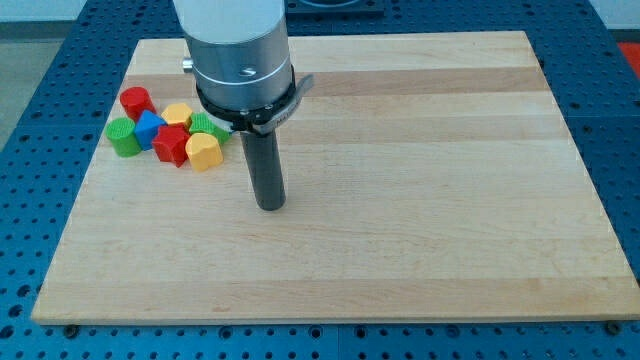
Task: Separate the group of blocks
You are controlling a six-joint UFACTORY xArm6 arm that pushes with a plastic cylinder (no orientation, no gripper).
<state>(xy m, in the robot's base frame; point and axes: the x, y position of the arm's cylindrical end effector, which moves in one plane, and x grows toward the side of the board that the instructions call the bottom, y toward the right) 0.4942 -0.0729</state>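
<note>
A tight group of blocks lies at the view's left on the wooden board. It holds a red cylinder, a green cylinder, a blue block, a yellow block, a red star-like block, a yellow heart-like block and a green block partly hidden by the arm. My tip rests on the board to the right of and a little below the group, apart from the yellow heart-like block.
The arm's grey cylindrical body hangs over the board's upper left and hides what lies behind it. Blue perforated table surrounds the board on all sides.
</note>
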